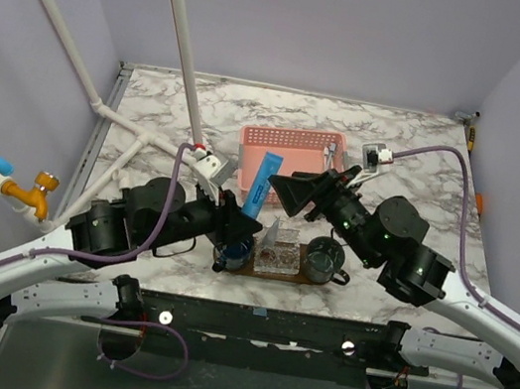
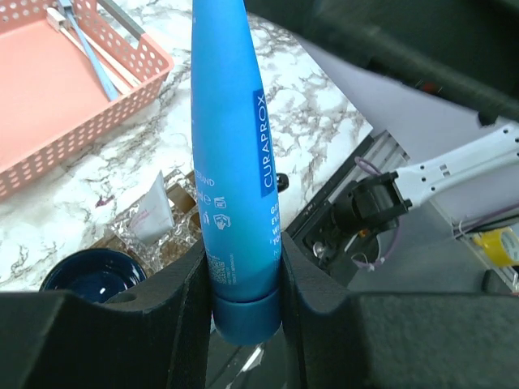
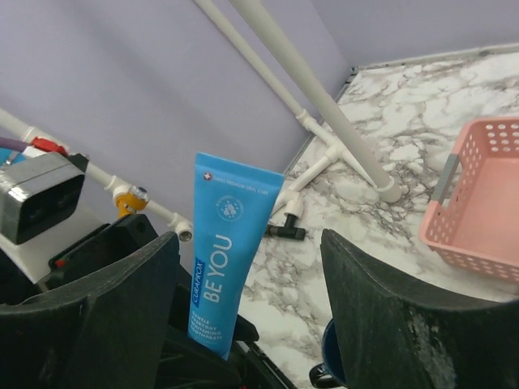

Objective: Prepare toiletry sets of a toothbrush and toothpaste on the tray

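Observation:
My left gripper (image 1: 233, 227) is shut on the cap end of a blue toothpaste tube (image 1: 262, 184) and holds it upright above the left dark cup (image 1: 234, 248) on the brown tray (image 1: 253, 270). In the left wrist view the tube (image 2: 231, 162) stands between my fingers (image 2: 182, 308). My right gripper (image 1: 302, 198) is open and empty, just right of the tube. In the right wrist view the tube (image 3: 227, 259) shows beside my left finger. Toothbrushes (image 1: 331, 154) lie in the pink basket (image 1: 294, 142).
A second dark cup (image 1: 323, 257) stands on the tray's right end, with a clear crinkly packet (image 1: 280, 254) between the cups. White pipes (image 1: 180, 49) cross the back left. The basket sits behind the tray.

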`<state>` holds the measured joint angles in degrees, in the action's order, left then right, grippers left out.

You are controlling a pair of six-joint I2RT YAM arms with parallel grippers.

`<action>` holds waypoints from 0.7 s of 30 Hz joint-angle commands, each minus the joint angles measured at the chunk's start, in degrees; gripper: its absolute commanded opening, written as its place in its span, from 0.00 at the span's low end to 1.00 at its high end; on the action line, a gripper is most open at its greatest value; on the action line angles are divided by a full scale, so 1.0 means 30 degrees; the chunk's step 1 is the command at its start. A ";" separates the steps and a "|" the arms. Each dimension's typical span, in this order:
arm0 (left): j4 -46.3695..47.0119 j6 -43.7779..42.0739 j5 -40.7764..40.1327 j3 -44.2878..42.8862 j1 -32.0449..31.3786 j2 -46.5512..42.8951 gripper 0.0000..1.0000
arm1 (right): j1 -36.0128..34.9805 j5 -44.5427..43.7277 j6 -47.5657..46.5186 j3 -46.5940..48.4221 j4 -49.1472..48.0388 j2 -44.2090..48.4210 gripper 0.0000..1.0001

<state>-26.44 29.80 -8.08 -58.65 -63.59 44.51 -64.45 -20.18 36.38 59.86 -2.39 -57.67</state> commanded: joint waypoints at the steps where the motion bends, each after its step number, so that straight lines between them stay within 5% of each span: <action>1: -0.0542 -0.0576 0.1957 0.0620 -0.0015 -0.0851 0.00 | -0.0102 0.1557 -0.3084 0.1206 0.2600 0.0827 0.74; 21: -0.3464 -0.3347 1.1544 0.0961 -0.0013 -0.2400 0.00 | -0.0129 1.1037 -0.9815 0.6683 1.2508 0.0396 0.76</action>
<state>-34.22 23.29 17.32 -55.16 -63.59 38.33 -64.45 3.73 11.94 77.43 27.27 -55.11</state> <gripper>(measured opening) 0.323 0.755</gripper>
